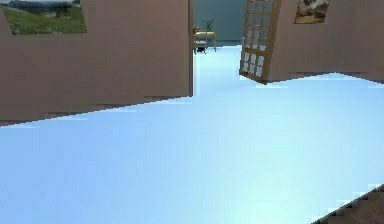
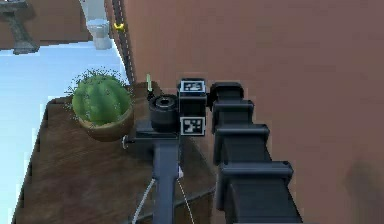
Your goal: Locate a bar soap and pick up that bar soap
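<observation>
By the cactus (image 2: 100,98) on a brown table (image 2: 70,175)

Near the round green plant hangs the gripper (image 2: 148,98). I cannot tell how its jaws stand, or if it holds anything, or where the bar soap is. Ahead, a door (image 1: 258,40) with glass panes stands past pale blue floor (image 1: 190,150).

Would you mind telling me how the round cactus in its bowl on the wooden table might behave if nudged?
The bowl looks low and wide, so it would probably slide across the table rather than tip. The cactus fills the bowl, so the pair is likely fairly heavy. Its bristly outline suggests spines, probably awkward to grasp.
</observation>
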{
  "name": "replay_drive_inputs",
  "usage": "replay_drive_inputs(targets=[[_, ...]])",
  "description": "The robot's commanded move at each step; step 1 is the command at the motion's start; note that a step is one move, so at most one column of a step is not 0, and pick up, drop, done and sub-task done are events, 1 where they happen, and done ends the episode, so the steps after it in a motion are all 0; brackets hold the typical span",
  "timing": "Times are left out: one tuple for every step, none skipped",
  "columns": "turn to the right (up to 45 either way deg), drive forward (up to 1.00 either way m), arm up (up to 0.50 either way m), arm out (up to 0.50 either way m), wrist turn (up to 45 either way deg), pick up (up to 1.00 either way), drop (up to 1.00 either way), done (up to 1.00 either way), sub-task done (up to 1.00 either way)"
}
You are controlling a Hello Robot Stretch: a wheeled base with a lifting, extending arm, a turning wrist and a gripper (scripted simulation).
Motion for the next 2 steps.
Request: replay_drive_inputs(targets=[[0.0,0.0,0.0,0.0,45.0,0.0,0.0,0.0,0.0],[0.0,0.0,0.0,0.0,45.0,0.0,0.0,0.0,0.0]])
